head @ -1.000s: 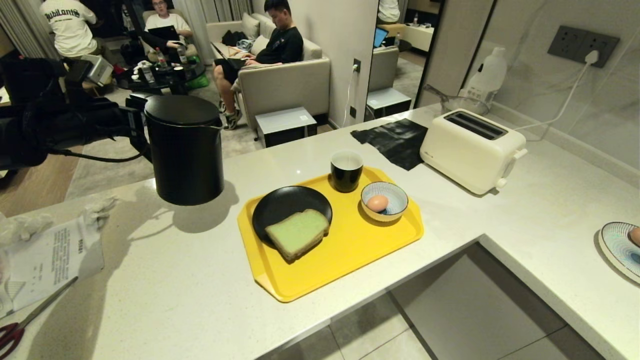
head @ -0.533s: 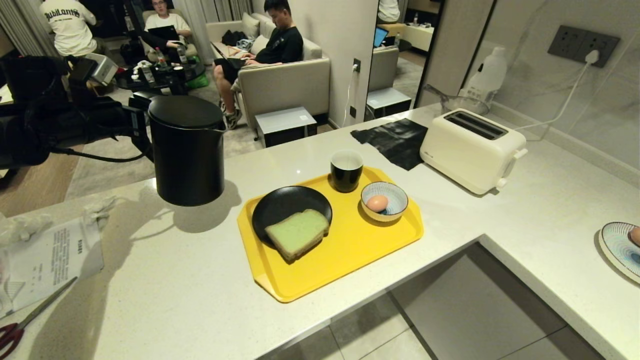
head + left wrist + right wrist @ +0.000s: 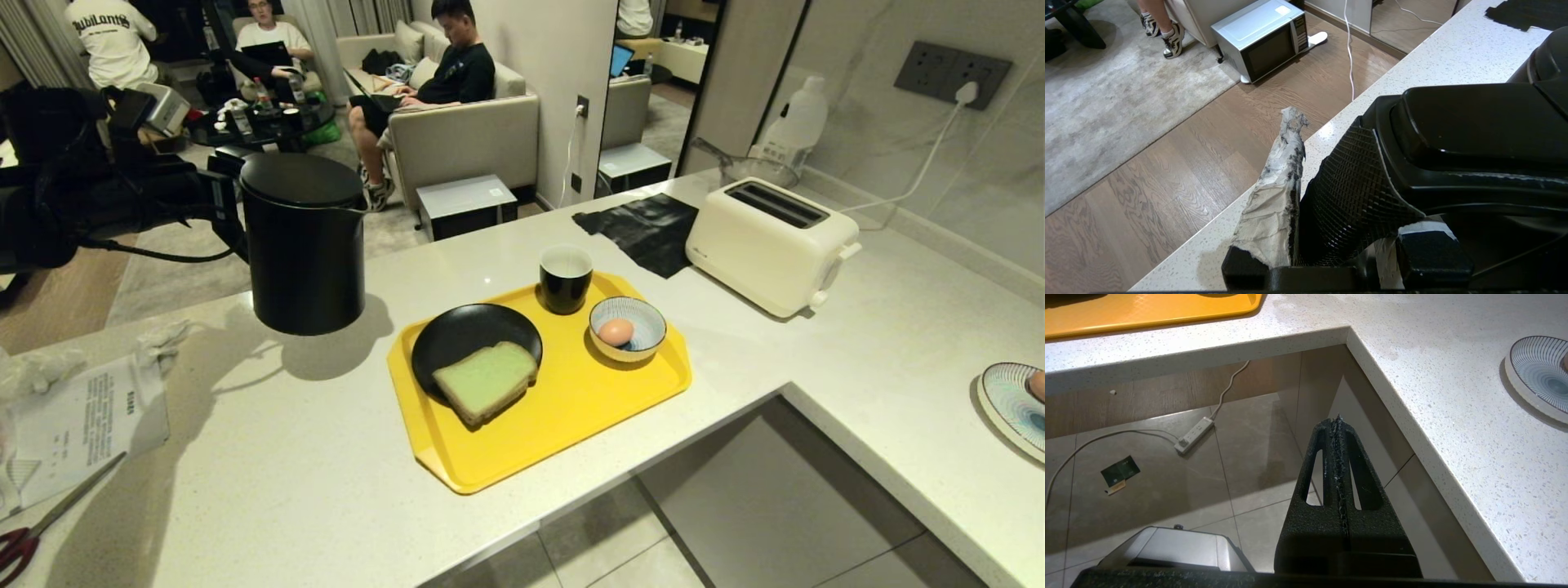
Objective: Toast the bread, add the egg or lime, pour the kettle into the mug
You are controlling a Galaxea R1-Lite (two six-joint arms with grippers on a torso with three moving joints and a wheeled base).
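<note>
Head view: egg point(image 3: 616, 331) in striped bowl point(image 3: 645, 346)

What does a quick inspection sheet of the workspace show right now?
Surface: pale speckled counter.
Job's things: bread on black plate; egg in striped bowl; mug upright on yellow tray; kettle held above the counter left of it; toaster slots empty.
Clutter: scissors, paper, black cloth.
Grippers: left gripper clamped on kettle handle; right gripper shut, below counter edge.
Cables: toaster lead to wall socket.
Surroundings: people seated behind.
</note>
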